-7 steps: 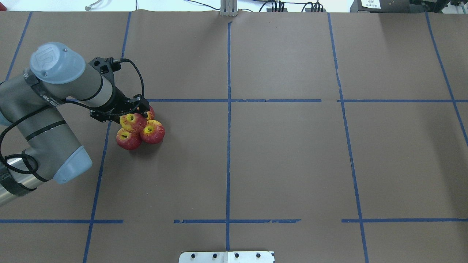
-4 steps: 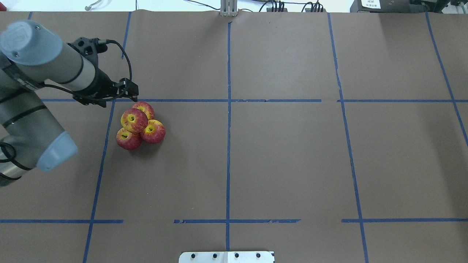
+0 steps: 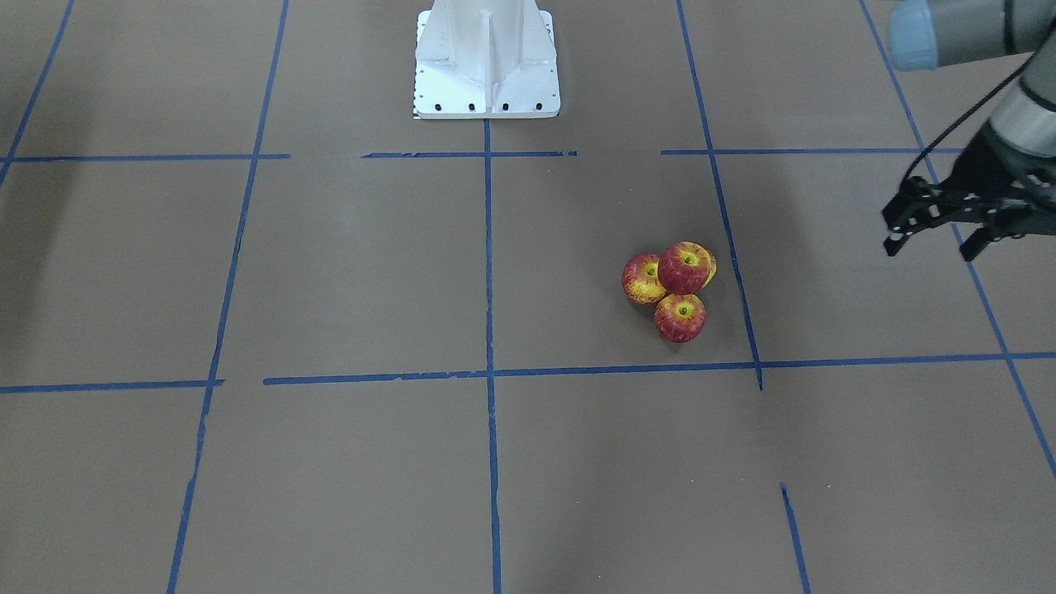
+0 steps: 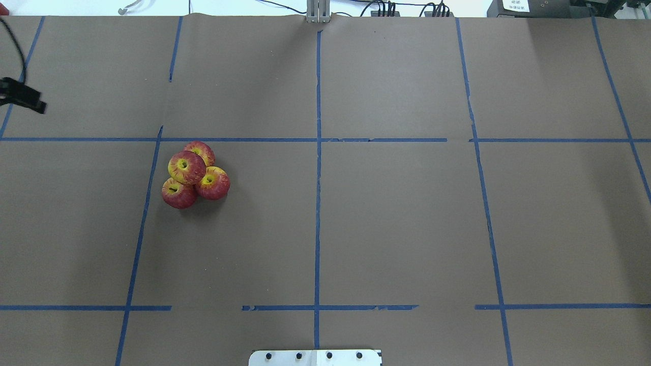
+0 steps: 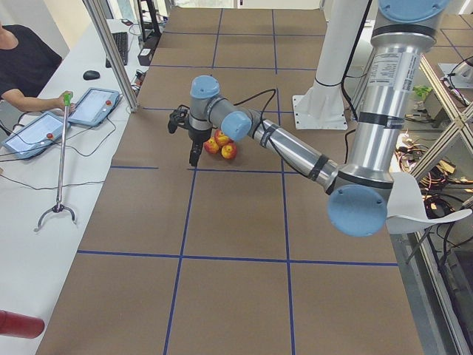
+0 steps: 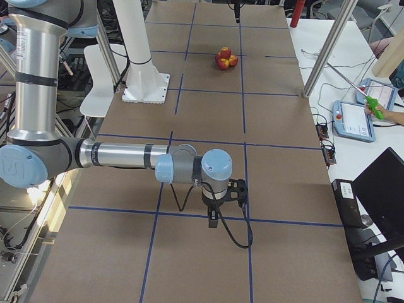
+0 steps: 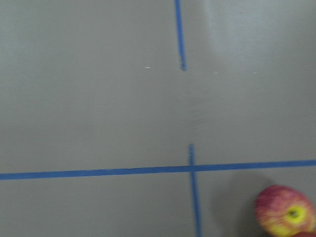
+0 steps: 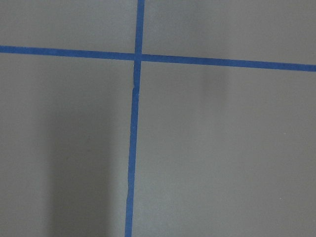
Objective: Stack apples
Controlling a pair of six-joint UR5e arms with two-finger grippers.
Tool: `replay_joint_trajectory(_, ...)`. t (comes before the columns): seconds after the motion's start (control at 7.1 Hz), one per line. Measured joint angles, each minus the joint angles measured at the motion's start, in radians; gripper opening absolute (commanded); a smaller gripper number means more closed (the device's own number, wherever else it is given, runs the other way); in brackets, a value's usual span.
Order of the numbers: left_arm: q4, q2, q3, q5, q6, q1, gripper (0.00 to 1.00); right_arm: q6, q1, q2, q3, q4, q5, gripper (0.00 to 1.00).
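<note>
Four apples sit in a pile on the brown table, left of centre. The top apple [image 4: 186, 166] rests on three base apples [image 4: 201, 150], [image 4: 214, 183], [image 4: 178, 193]. In the front-facing view the top apple [image 3: 684, 266] covers most of one base apple. My left gripper [image 3: 928, 245] is open and empty, raised well off to the side of the pile; only its tip [image 4: 24, 99] shows overhead. One apple [image 7: 286, 211] shows at the lower right of the left wrist view. My right gripper [image 6: 224, 208] hangs over the table far from the pile; it is open.
Blue tape lines divide the brown paper into squares. The white robot base [image 3: 485, 62] stands at the table's middle edge. A side bench holds tablets [image 5: 92, 103], and an operator [image 5: 22, 63] sits there.
My left gripper has let go of the top apple and drawn back to the left and away from the pile. The top apple stays on the three below.
</note>
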Motion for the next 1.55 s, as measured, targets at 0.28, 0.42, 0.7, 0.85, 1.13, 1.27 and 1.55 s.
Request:
replay_joint_trajectory(0.28, 0.006, 0.077, 0.127, -0.04, 0.374, -0.197, 1.0, 0.0, 0.0, 0.0, 0.0, 0.0, 0.0, 1.0)
replay_joint_trajectory(0.42, 0.027, 0.095, 0.194, -0.044, 0.523, -0.29, 1.0, 0.0, 0.0, 0.0, 0.0, 0.001, 0.0, 1.0)
replay_joint_trajectory(0.7, 0.105, 0.11, 0.292, -0.047, 0.703, -0.411, 1.0, 0.0, 0.0, 0.0, 0.0, 0.001, 0.0, 1.0)
replay_joint_trajectory(0.85, 0.134, 0.118, 0.306, -0.048, 0.729, -0.43, 1.0, 0.0, 0.0, 0.0, 0.0, 0.0, 0.0, 1.0)
replay_joint_trajectory(1.13, 0.131, 0.145, 0.299, -0.05, 0.746, -0.439, 1.0, 0.0, 0.0, 0.0, 0.0, 0.0, 0.0, 1.0)
replay_joint_trajectory(1.27, 0.119, 0.154, 0.284, -0.05, 0.748, -0.44, 1.0, 0.0, 0.0, 0.0, 0.0, 0.0, 0.0, 1.0)
replay_joint_trajectory(1.55, 0.125, 0.152, 0.25, -0.049, 0.749, -0.44, 1.0, 0.0, 0.0, 0.0, 0.0, 0.001, 0.0, 1.0)
